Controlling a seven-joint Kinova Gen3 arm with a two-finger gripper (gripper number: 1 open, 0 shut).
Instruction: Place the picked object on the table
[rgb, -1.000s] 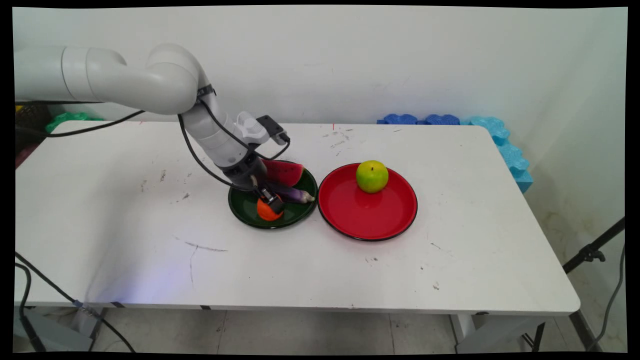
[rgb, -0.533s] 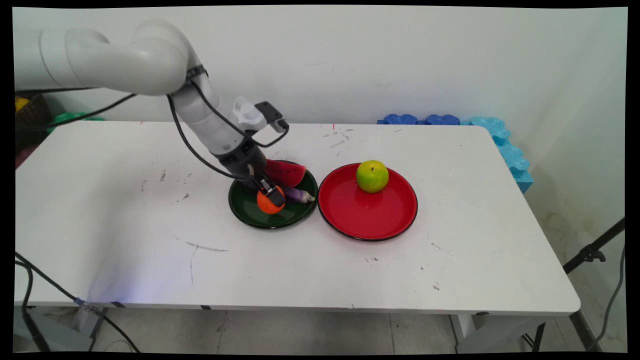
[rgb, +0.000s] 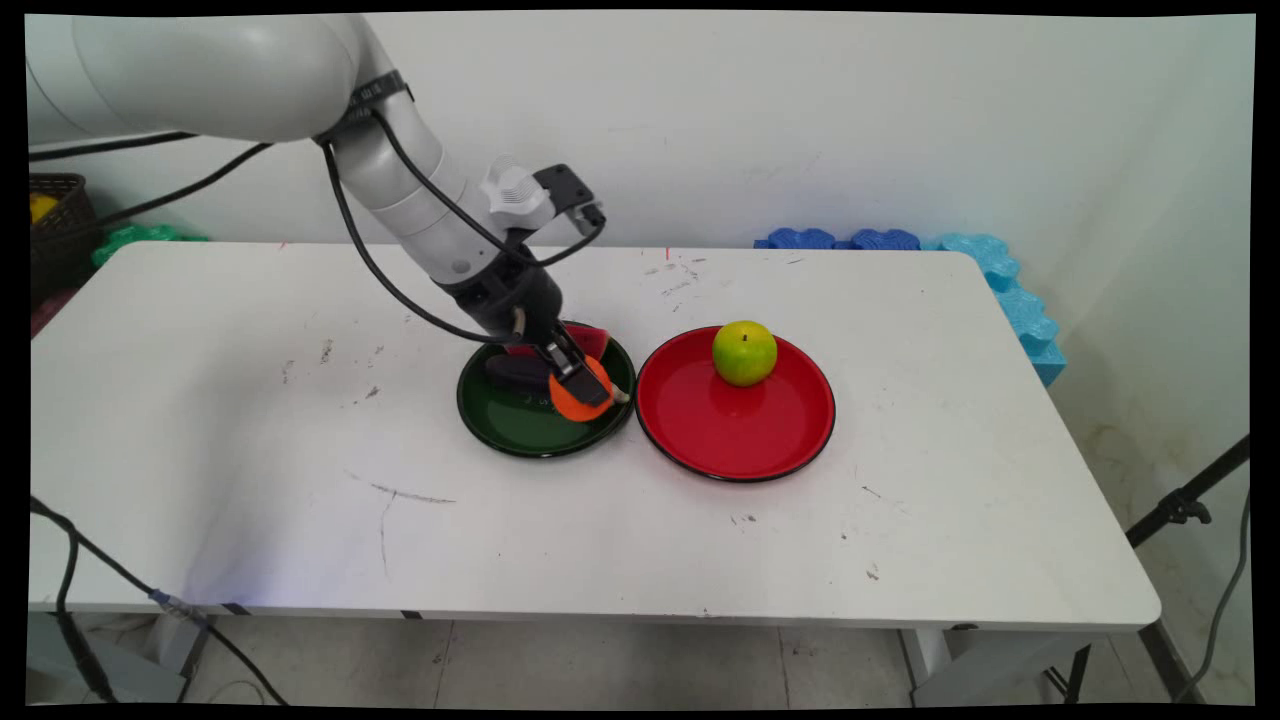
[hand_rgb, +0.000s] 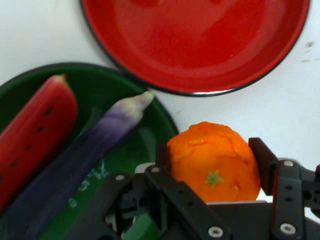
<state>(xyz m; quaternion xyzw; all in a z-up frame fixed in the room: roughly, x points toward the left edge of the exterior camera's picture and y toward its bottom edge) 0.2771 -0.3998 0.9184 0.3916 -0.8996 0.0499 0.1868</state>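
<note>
Gripper (hand_rgb: 215, 167) jaws clamped on the orange (rgb: 580, 392), held above the right side of the green plate (rgb: 500, 420). Eggplant (hand_rgb: 75, 165) and watermelon slice (hand_rgb: 35, 135) lie in that plate. Red plate (rgb: 740, 435) just beside holds a green apple (rgb: 744, 352). Bench (rgb: 300, 480) white.

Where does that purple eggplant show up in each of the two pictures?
Main view: the eggplant lies on the green plate, mostly hidden behind the claw and the orange it grips.
Hand view: the eggplant runs diagonally from lower left toward the centre, pale tip up.
Shared landmark: the watermelon slice beside it on the same plate.
</note>
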